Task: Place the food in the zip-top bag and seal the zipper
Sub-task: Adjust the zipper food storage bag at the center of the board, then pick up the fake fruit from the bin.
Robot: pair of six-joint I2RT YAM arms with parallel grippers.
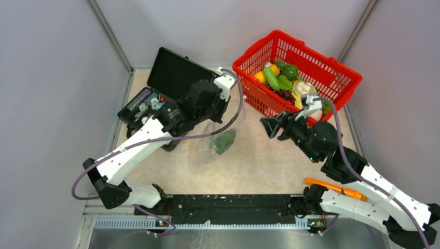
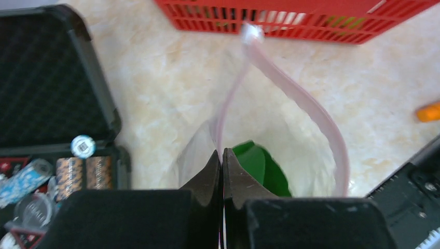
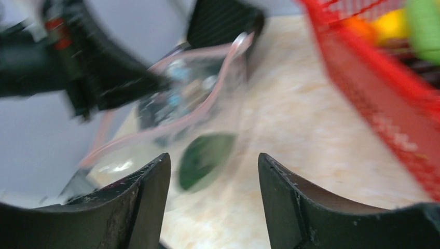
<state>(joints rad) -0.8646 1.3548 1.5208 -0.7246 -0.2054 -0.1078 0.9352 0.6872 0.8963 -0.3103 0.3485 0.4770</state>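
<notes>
My left gripper (image 1: 217, 120) (image 2: 222, 155) is shut on the pink-red zipper (image 2: 311, 109) edge of the clear zip-top bag (image 1: 212, 148), holding its mouth open and raised. One green food piece (image 1: 224, 141) (image 2: 262, 166) lies inside the bag. My right gripper (image 1: 270, 126) (image 3: 214, 166) is open and empty. It hangs just right of the bag, facing its mouth (image 3: 171, 111), with the green piece (image 3: 205, 158) seen between the fingers. The other food (image 1: 283, 80), green, yellow and purple pieces, lies in the red basket (image 1: 337, 72).
The red basket's wall (image 2: 290, 21) (image 3: 384, 109) stands close behind and right of the bag. An open black case (image 1: 171, 72) (image 2: 46, 78) with small trinkets sits at the left. An orange object (image 1: 337, 189) (image 2: 428, 111) lies by the right arm's base.
</notes>
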